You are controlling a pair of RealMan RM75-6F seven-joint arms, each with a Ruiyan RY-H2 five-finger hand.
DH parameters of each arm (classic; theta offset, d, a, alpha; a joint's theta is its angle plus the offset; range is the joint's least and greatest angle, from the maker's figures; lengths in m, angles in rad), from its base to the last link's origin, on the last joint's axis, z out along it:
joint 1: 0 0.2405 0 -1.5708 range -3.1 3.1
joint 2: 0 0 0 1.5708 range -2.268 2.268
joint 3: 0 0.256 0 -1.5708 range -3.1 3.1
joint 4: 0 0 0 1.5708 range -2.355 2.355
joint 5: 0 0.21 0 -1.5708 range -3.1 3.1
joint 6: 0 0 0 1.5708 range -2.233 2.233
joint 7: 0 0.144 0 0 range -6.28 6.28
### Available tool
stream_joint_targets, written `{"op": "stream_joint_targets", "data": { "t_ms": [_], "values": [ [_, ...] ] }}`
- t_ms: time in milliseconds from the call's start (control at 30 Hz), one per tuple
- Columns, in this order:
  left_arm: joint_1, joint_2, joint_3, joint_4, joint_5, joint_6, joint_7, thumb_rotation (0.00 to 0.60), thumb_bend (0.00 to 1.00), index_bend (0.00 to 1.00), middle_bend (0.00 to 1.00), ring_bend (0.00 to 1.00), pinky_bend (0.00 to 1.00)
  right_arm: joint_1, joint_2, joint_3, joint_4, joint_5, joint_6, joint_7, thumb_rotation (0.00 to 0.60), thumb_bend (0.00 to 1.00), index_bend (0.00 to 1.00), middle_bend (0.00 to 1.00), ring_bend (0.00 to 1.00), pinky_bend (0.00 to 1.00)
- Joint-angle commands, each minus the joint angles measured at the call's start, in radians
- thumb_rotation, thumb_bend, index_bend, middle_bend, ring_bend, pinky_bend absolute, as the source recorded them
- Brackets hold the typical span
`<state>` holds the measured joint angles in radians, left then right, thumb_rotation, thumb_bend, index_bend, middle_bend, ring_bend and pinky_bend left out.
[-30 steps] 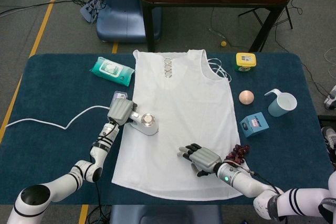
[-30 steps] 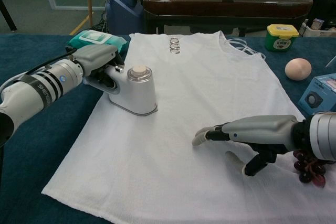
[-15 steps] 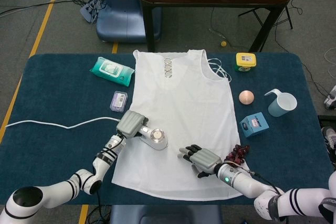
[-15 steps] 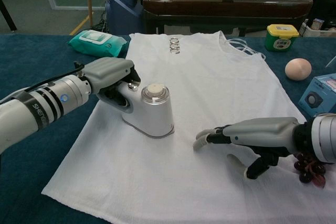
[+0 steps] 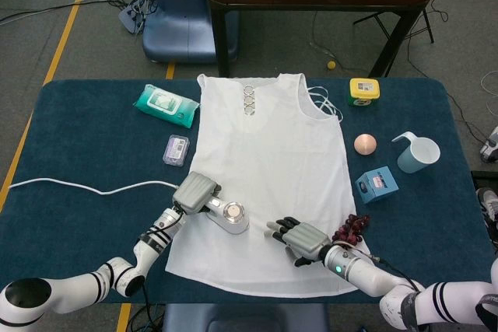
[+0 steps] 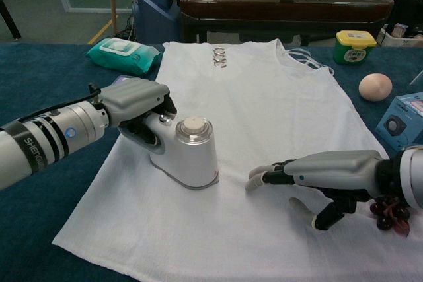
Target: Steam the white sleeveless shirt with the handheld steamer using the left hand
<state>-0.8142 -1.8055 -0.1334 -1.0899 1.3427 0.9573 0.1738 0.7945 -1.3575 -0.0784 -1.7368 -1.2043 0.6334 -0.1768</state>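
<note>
The white sleeveless shirt [image 5: 272, 145] [image 6: 264, 104] lies flat on the dark blue table, neck away from me. My left hand [image 5: 196, 192] [image 6: 135, 100] grips the handle of the white handheld steamer [image 5: 231, 215] [image 6: 188, 156], which stands on the shirt's lower left part. Its white cord [image 5: 85, 187] trails off to the left. My right hand [image 5: 299, 237] [image 6: 324, 173] rests flat on the lower right part of the shirt, fingers spread, holding nothing.
A green wipes pack [image 5: 166, 104] and a small clear plastic box lie left of the shirt. Right of it are a yellow-lidded jar [image 5: 363, 89], a peach ball [image 5: 365, 144], a blue cup [image 5: 417, 153], a blue box [image 5: 377, 184] and dark grapes [image 5: 352, 228].
My left hand has slid the steamer down the shirt toward me and to the right, nearer the right hand. The right hand has stayed almost in place, shifting slightly toward me.
</note>
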Motion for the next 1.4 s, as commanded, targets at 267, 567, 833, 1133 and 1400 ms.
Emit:
{"op": "stream_joint_targets", "data": {
  "t_ms": [267,567,833,1133,1400],
  "values": [
    [0.009,0.011,-0.012,0.066,-0.020,-0.013,-0.014,0.600,0.23,0.87,0.83,0.69,0.66,0.001,-0.001,0.001,0.003,0.000,-0.003,0.000,0.600,0.80,0.00,0.00,0.00,0.00],
    [0.015,0.012,-0.034,0.166,-0.040,-0.018,-0.044,0.600,0.23,0.87,0.83,0.69,0.65,0.001,0.003,0.001,-0.005,0.001,0.003,-0.007,0.600,0.80,0.00,0.00,0.00,0.00],
    [0.047,0.066,-0.042,0.126,-0.030,0.028,-0.099,0.600,0.23,0.87,0.82,0.69,0.65,-0.014,0.050,0.012,-0.058,-0.034,0.047,0.005,0.600,0.80,0.00,0.00,0.00,0.00],
    [0.133,0.221,-0.053,-0.047,-0.043,0.113,-0.147,0.600,0.23,0.87,0.82,0.69,0.65,-0.077,0.220,0.032,-0.173,-0.178,0.201,0.069,0.600,0.49,0.00,0.00,0.00,0.00],
    [0.226,0.305,-0.040,-0.066,-0.083,0.152,-0.195,0.600,0.23,0.86,0.82,0.69,0.65,-0.172,0.388,0.026,-0.224,-0.268,0.362,0.107,0.600,0.33,0.00,0.00,0.00,0.00]
  ]
}}
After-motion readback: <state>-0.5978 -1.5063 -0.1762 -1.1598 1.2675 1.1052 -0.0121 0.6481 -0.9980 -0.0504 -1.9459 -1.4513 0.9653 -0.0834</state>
